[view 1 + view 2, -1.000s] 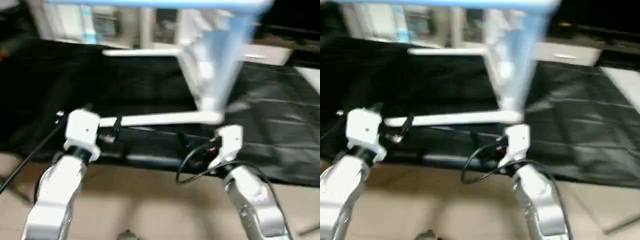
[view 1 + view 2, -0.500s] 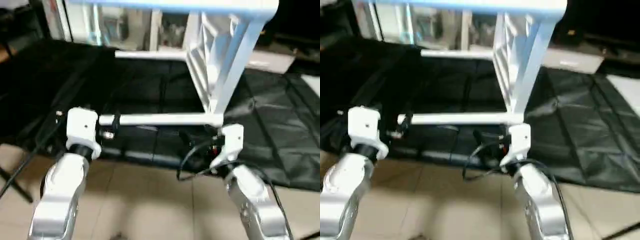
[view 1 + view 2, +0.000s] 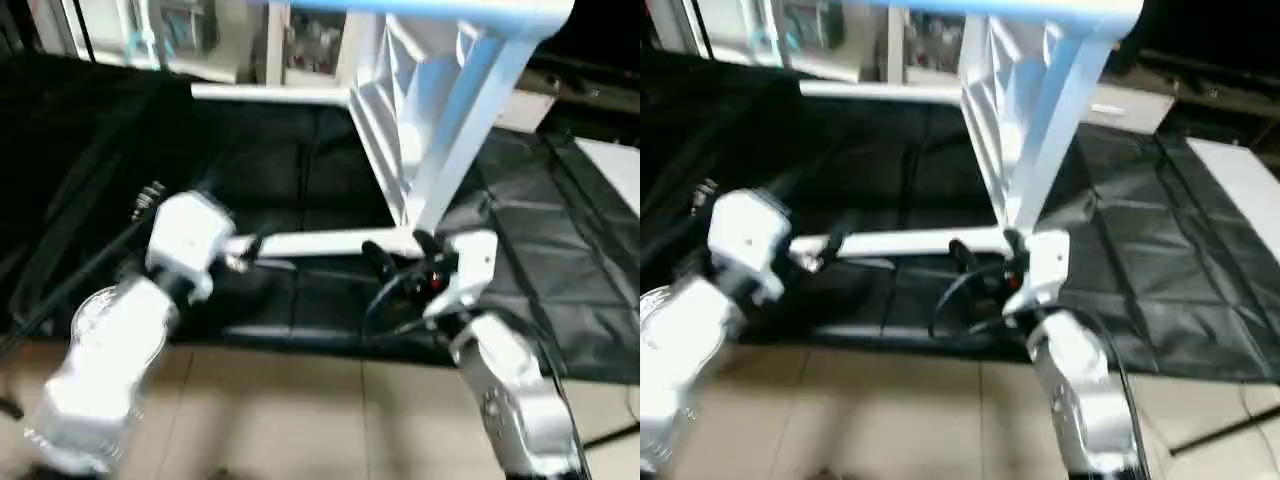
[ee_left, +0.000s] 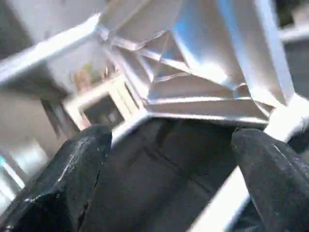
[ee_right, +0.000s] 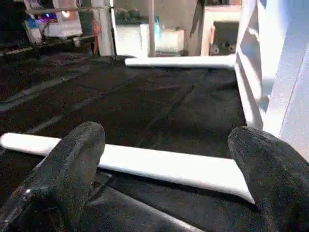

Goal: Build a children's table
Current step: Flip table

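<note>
The children's table lies on its side on the black-draped work table. Its white tabletop (image 3: 425, 120) stands on edge with the ribbed underside (image 4: 193, 63) facing left. The legs stick out sideways to the left. The near leg (image 3: 330, 243) runs level just above the cloth, and a far leg (image 3: 270, 94) lies behind it. My left gripper (image 3: 250, 248) is open at the near leg's free end. My right gripper (image 3: 398, 258) is open next to the leg's socket end. The near leg (image 5: 159, 164) lies just beyond the right fingers (image 5: 63, 169), untouched.
The black cloth (image 3: 560, 250) hangs over the work table's front edge, with tiled floor (image 3: 300, 410) below. Black cables (image 3: 385, 295) loop at my right wrist. Shelves and cabinets (image 3: 180, 30) stand behind the table. A white surface (image 3: 1240, 180) sits at the far right.
The camera has shifted. My left arm has swung in towards the near leg's free end, and my right gripper is still at the leg's height beside the socket.
</note>
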### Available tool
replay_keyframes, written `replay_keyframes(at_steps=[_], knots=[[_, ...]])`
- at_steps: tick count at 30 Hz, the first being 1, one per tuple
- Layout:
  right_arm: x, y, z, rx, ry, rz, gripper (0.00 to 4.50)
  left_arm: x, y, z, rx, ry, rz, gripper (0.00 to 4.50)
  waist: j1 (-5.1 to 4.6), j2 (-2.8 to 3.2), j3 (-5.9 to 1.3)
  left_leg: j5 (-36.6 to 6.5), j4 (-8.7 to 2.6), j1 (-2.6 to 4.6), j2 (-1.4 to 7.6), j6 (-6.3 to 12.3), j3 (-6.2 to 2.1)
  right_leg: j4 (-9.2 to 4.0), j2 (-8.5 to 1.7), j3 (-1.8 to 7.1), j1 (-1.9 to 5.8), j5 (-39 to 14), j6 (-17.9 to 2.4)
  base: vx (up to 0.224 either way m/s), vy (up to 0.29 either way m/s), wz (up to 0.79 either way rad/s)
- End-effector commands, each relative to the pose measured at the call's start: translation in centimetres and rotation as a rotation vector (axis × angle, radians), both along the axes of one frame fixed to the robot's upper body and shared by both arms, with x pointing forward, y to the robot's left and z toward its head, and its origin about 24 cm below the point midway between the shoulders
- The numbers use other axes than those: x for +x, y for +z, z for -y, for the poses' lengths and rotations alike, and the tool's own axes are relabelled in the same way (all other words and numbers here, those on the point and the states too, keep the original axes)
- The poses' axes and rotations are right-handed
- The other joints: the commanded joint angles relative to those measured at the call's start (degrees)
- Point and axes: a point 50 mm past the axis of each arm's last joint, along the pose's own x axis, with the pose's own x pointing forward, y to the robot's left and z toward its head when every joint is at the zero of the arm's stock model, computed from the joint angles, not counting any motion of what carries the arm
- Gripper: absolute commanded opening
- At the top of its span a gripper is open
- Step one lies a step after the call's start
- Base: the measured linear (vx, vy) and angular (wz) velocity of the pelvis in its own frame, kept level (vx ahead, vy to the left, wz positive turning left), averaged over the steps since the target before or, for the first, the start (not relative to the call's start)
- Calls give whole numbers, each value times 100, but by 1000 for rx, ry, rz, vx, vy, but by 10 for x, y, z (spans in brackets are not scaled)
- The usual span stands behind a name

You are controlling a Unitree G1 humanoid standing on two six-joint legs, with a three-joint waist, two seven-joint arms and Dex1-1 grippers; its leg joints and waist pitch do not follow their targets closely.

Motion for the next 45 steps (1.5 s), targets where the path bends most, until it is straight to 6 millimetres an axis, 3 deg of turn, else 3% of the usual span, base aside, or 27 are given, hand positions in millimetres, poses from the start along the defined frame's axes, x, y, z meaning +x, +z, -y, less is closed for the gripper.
replay_keyframes(at_steps=[1, 2, 4, 6, 7, 8, 9, 12, 14, 17, 21, 24, 26, 28, 31, 36, 44, 45], knots=[[1, -2, 0, 9, 5, -10, 447, 1, 10, 3, 65, -23, 60, 450, -7, 151, -168, -1394, -515, 220, 178, -577, 27, -368, -415, 147, 133, 20, -175, -110, -23, -2], [2, -4, -2, 6, 8, -18, 447, 5, 22, 3, 102, -38, 107, 450, -8, 148, -131, -1797, -572, 211, 199, -570, 21, -425, -450, 156, 110, -684, -322, -120, -9, -7], [3, -6, -4, 6, 10, -26, 447, 9, 32, 2, 152, -39, 150, 450, 9, 147, -129, -2119, -583, 242, 207, -517, 32, -472, -479, 183, 31, -1213, -480, -118, -2, -5], [4, -6, -6, 9, 11, -30, 447, 15, 42, 3, 202, -44, 187, 450, 22, 175, -124, -2127, -597, 209, 211, -528, 29, -475, -493, 186, 12, -1311, -558, -101, 2, -4], [5, -6, -6, 10, 12, -32, 447, 18, 48, 3, 215, -54, 201, 450, 35, 132, -116, -2239, -597, 216, 203, -529, 34, -507, -496, 190, -22, -1519, -528, -91, 3, -5], [5, -6, -6, 10, 12, -32, 447, 18, 48, 3, 215, -54, 201, 450, 59, 156, -129, -2277, -587, 240, 201, -546, 37, -495, -502, 196, -46, -1569, -530, -80, -1, -4], [7, -7, -8, 9, 14, -36, 447, 23, 57, 5, 258, -61, 225, 450, 67, 153, -125, -2260, -600, 213, 203, -575, 27, -494, -504, 192, -42, -1537, -544, -80, -1, -4], [7, -7, -11, 8, 28, -41, 447, 34, 77, 6, 315, -41, 302, 450, 117, 140, -105, -2573, -591, 259, 198, -631, 36, -537, -522, 202, -141, -1829, -531, -57, 0, -2], [7, -8, -14, 8, 37, -48, 447, 44, 94, 4, 359, 0, 380, 450, 118, 118, -105, -2627, -596, 244, 194, -620, 25, -554, -532, 202, -130, -1957, -501, -26, 0, 1], [8, -9, -16, 7, 42, -54, 447, 54, 110, 2, 396, 46, 461, 450, 134, 87, -149, -2168, -599, 162, 202, -654, 13, -465, -532, 182, -66, -1393, -516, 0, 0, 0], [7, -11, -18, 0, 45, -66, 447, 72, 131, -2, 452, 110, 525, 450, 151, 98, -214, -1392, -541, 132, 177, -641, 59, -355, -487, 165, -48, -339, -566, 0, 0, 0], [7, -11, -19, 0, 41, -65, 447, 80, 137, 0, 490, 101, 537, 450, 169, 117, -226, -1267, -530, 135, 177, -691, 64, -325, -476, 150, -40, 46, -600, 0, 0, 0], [8, -11, -18, 2, 38, -64, 447, 83, 137, 1, 506, 101, 539, 450, 164, 99, -236, -1215, -518, 151, 185, -696, 78, -307, -479, 152, -34, 234, -641, 0, 0, 0], [9, -9, -17, 19, 13, -54, 447, 95, 137, 0, 567, 113, 536, 450, 174, 138, -249, -1054, -483, 170, 174, -660, 97, -300, -470, 162, -35, 507, -647, 0, 0, 0], [9, -8, -16, 19, 7, -51, 447, 99, 139, 0, 592, 114, 551, 450, 188, 129, -246, -964, -484, 163, 189, -690, 99, -287, -476, 157, -5, 692, -637, 0, 0, 0], [8, -8, -16, 19, -2, -50, 447, 112, 151, -3, 631, 171, 594, 450, 218, 175, -247, -889, -459, 183, 207, -682, 113, -262, -480, 164, 12, 964, -700, 0, 0, 0], [6, -9, -16, 30, -14, -55, 447, 124, 158, -6, 624, 212, 612, 450, 278, 233, -203, -1125, -478, 200, 233, -661, 109, -284, -510, 184, -5, 637, -768, 0, 0, 0], [6, -9, -16, 32, -14, -55, 450, 124, 158, -6, 621, 211, 612, 422, 274, 229, -196, -1194, -486, 196, 240, -664, 109, -287, -517, 187, -7, 577, -786, 0, 0, 0]])
